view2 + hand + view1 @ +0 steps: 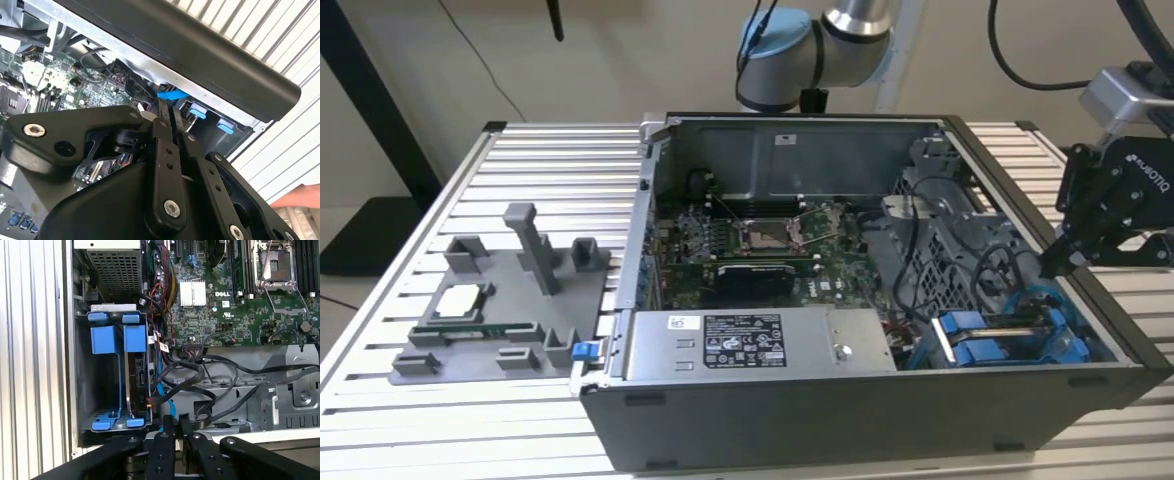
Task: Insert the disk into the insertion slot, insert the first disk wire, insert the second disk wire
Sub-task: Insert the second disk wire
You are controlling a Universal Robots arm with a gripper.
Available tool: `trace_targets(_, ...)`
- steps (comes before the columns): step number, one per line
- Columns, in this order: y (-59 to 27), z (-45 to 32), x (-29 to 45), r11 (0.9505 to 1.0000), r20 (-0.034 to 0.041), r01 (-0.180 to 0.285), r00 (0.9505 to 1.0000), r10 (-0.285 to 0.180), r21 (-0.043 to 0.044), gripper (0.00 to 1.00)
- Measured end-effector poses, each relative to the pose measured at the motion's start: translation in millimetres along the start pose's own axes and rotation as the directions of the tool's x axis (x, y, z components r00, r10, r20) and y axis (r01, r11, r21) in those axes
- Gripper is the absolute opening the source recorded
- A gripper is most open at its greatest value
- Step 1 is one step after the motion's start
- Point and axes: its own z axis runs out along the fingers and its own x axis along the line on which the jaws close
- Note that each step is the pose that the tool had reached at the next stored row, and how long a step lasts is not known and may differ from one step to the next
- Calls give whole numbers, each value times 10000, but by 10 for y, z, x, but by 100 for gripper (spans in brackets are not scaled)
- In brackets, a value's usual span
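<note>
Gripper (174,420) pinched the blue wire (161,392) (disk (136,385) already seated); it needed squaring to the disk before pushing.

One disk (137,386), two blue carriers (104,339)

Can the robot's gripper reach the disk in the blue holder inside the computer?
Probably yes. The gripper, shut on a blue wire, is right beside the drive cage where the disk sits, and the case is open. Black cables crowd that side, so it may brush them.
</note>
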Motion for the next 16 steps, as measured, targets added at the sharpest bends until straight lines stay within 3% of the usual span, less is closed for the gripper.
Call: trace_targets(16,7,-24,-1,10000,3,-1,10000,1,0,0)
